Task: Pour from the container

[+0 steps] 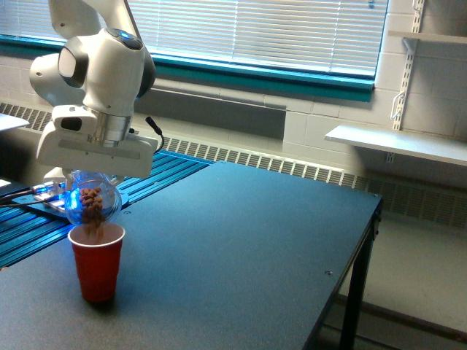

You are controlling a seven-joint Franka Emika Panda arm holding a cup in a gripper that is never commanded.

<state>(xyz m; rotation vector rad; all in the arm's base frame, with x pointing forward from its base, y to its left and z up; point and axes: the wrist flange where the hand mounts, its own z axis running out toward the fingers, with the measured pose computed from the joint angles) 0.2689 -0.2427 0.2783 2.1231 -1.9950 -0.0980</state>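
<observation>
The pour is well under way, judged from how things lie. The clear, rounded glass container (91, 205) hangs tipped right over below the white robot arm's pincer (93, 173), its mouth turned down directly above the red plastic cup (96, 262), which stands upright on the dark desk (241, 248) near the exterior view's left edge. A clump of brown, nut-like pieces (90, 202) sits inside the glass, and a thin brown trail hangs from its mouth into the cup's opening; glass and cup rim look very close, though whether they touch cannot be told.

The pincer's jaws are hidden behind the broad white hand housing and the glass itself, so I cannot tell their stance directly; since the container hangs there without other support, it is presumably clamped on it.

What is done: the container is lifted, positioned over the cup and tilted, and material is leaving it. What is left: a fair share of the brown pieces is inside the glass, so emptying is unfinished, and the container has yet to be righted
</observation>
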